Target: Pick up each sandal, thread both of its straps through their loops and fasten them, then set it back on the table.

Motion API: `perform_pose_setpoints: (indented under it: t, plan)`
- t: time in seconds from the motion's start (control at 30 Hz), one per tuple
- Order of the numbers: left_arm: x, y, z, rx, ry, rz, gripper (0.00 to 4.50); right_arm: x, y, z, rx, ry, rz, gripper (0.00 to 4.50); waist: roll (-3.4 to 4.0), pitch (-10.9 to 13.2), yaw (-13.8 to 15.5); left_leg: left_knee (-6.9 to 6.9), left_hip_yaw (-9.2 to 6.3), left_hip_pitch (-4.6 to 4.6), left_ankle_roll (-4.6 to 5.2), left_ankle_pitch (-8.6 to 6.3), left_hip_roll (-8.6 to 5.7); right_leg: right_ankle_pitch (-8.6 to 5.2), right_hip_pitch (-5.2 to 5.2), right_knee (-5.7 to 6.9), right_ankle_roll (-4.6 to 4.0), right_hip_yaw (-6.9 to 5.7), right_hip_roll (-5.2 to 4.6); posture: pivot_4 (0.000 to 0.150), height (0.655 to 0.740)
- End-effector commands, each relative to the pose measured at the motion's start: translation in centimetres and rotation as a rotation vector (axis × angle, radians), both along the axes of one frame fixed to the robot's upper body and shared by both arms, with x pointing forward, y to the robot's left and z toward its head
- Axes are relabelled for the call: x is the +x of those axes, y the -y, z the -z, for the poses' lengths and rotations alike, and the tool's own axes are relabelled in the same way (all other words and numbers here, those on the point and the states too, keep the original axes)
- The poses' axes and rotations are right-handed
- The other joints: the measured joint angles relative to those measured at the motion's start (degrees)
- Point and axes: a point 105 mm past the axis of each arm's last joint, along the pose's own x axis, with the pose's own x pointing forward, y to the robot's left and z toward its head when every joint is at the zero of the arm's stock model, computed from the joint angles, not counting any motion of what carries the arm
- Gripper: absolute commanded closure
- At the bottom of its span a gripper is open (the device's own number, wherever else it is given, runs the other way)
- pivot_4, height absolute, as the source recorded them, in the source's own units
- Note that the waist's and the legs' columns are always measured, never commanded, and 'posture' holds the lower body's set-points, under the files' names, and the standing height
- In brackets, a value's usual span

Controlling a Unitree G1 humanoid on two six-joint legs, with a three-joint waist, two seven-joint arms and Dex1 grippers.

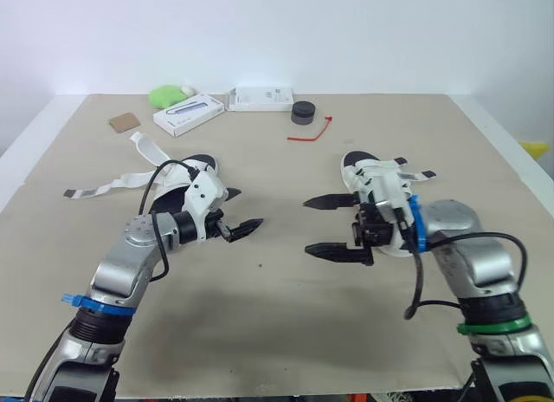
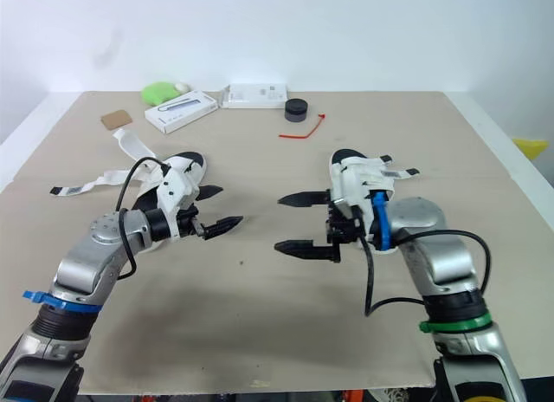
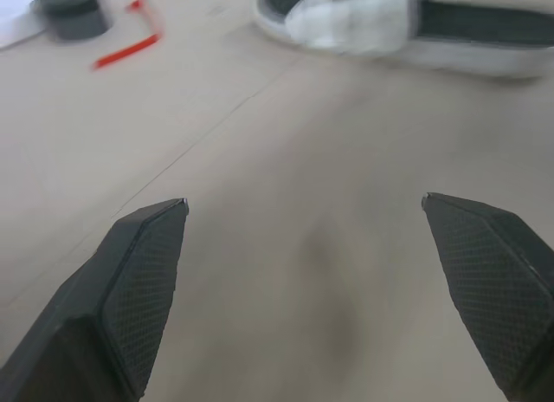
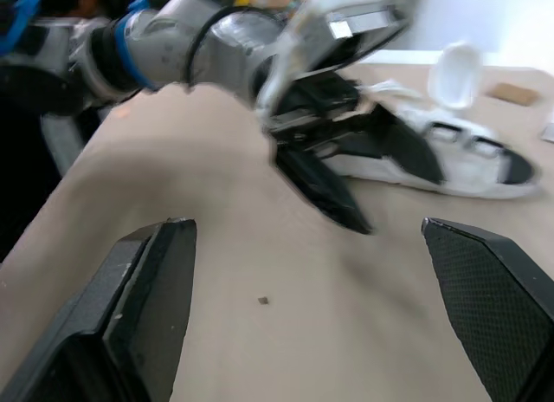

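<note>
Two white sandals with black footbeds lie on the tan table (image 1: 277, 315). The left sandal (image 1: 197, 165) has long loose straps (image 1: 104, 187) trailing off to the left. My left gripper (image 1: 243, 209) hovers open just right of it, holding nothing. The right sandal (image 1: 368, 170) lies partly behind my right wrist, with short strap ends sticking out to its right. My right gripper (image 1: 309, 225) is open and empty, its fingers pointing left toward the left gripper. The right wrist view shows the left sandal (image 4: 459, 155) behind the left gripper. In the left wrist view the right sandal (image 3: 389, 25) lies ahead.
Along the far edge sit a green object (image 1: 164, 94), two white boxes (image 1: 189, 113) (image 1: 260, 98), a black round puck (image 1: 303, 113), a red zip tie (image 1: 312, 132) and a brown card (image 1: 125, 121). Bare table stretches between the grippers and toward the front edge.
</note>
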Motion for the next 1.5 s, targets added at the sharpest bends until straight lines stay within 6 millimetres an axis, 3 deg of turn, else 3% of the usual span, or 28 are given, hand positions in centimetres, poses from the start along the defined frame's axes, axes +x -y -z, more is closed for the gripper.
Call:
perform_pose_setpoints:
  t: [0.03,0.37,0.57,0.67,0.73,1.47,1.5]
  plan:
    - [1.0,-3.6,-1.7,-0.06,0.084,-0.373,0.0,0.9,-0.9,-0.5,0.009,0.092,-0.028,0.03,0.0,0.0,0.04,0.0,0.01,0.0,-0.1,-0.06,0.02,0.01,-0.01,0.0,-0.01,-0.03,-0.19,0.15,0.74]
    - [-0.6,-4.2,-1.7,-0.057,0.117,-0.57,0.0,1.9,-0.8,0.0,0.012,0.109,-0.029,0.03,0.0,-0.01,0.99,0.0,-0.2,-0.13,-0.33,-0.04,-0.01,0.02,-0.06,-0.01,-0.11,-0.28,-0.26,0.15,0.74]
    - [-1.1,-4.7,-0.8,-0.082,0.07,-0.651,0.0,2.9,-1.1,-1.1,0.082,0.089,-0.019,0.03,0.0,0.0,0.93,0.0,-0.25,-0.1,-0.44,0.03,0.01,0.08,-0.05,0.03,-0.21,-0.33,-0.23,0.15,0.74]
    - [-0.1,-4.4,-0.5,-0.072,0.057,-0.65,0.0,4.8,-1.5,-2.9,0.172,-0.014,0.067,0.03,0.0,0.0,0.95,0.0,-0.26,-0.07,-0.55,0.14,0.06,0.16,-0.04,0.06,-0.35,-0.36,-0.14,0.15,0.74]
    - [0.4,-4.6,-0.4,-0.084,0.038,-0.665,0.0,5.0,-1.6,-3.3,0.184,-0.021,0.075,0.03,0.0,-0.01,0.96,0.0,-0.35,-0.08,-0.66,0.25,0.05,0.21,-0.03,0.07,-0.42,-0.45,-0.07,0.15,0.74]
    - [5.9,-4.7,0.0,-0.139,-0.029,-0.706,0.0,5.3,-2.6,-3.0,0.149,0.094,0.092,0.03,0.0,-0.01,0.95,0.0,-0.56,-0.08,-0.75,0.32,0.03,0.24,0.08,0.07,-0.43,-0.67,-0.06,0.15,0.74]
    - [6.1,-4.6,-0.1,-0.131,-0.02,-0.692,0.26,5.3,-2.6,-3.0,0.147,0.099,0.092,0.0,0.0,-0.01,0.93,0.0,-0.56,-0.08,-0.75,0.32,0.03,0.24,0.08,0.07,-0.43,-0.67,-0.07,0.15,0.74]
